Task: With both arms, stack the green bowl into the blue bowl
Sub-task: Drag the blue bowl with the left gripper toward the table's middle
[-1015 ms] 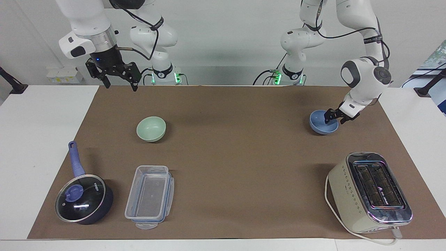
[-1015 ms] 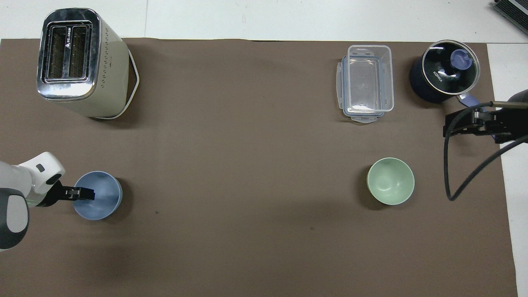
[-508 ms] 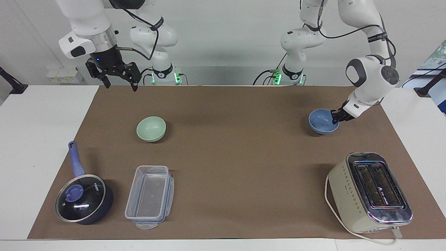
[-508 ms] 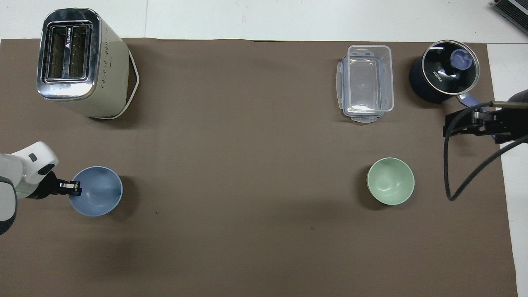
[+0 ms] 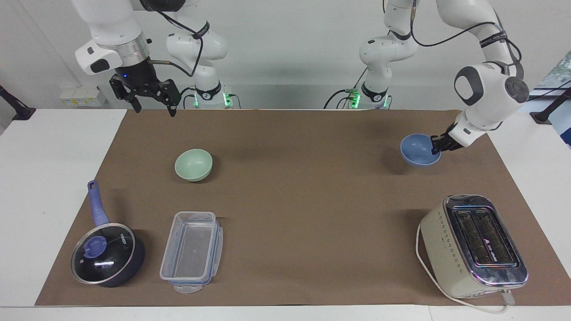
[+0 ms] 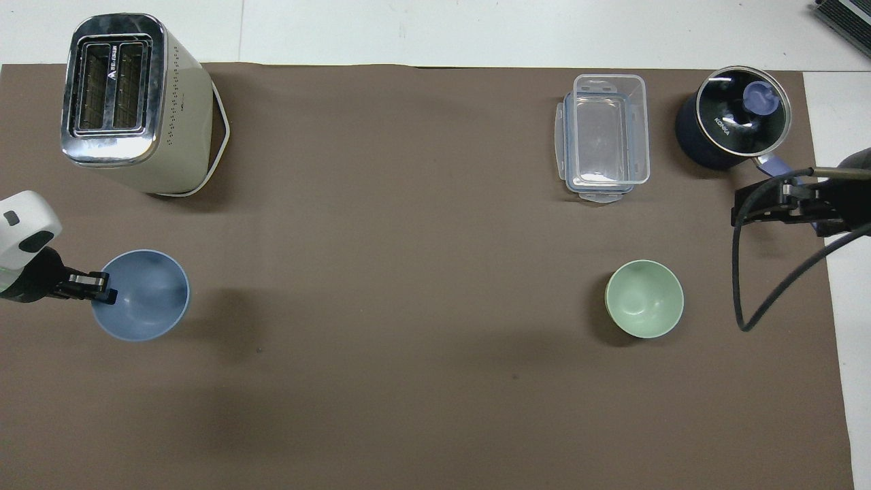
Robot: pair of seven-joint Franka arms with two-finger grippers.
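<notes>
The blue bowl (image 5: 417,150) (image 6: 143,303) hangs a little above the brown mat at the left arm's end of the table, slightly tilted, its shadow set apart from it. My left gripper (image 5: 436,149) (image 6: 103,289) is shut on its rim, on the side toward the table's end. The green bowl (image 5: 193,165) (image 6: 644,298) sits upright and empty on the mat toward the right arm's end. My right gripper (image 5: 154,109) (image 6: 738,211) waits open, raised over the mat's edge near the saucepan handle, holding nothing.
A cream toaster (image 5: 473,245) (image 6: 129,102) stands farther from the robots than the blue bowl. A clear lidded container (image 5: 192,252) (image 6: 605,136) and a dark blue lidded saucepan (image 5: 107,254) (image 6: 731,126) lie farther out than the green bowl.
My left gripper has closed on the blue bowl's rim and lifted it off the mat, drawing it slightly toward the table's end. The right arm and green bowl have not moved.
</notes>
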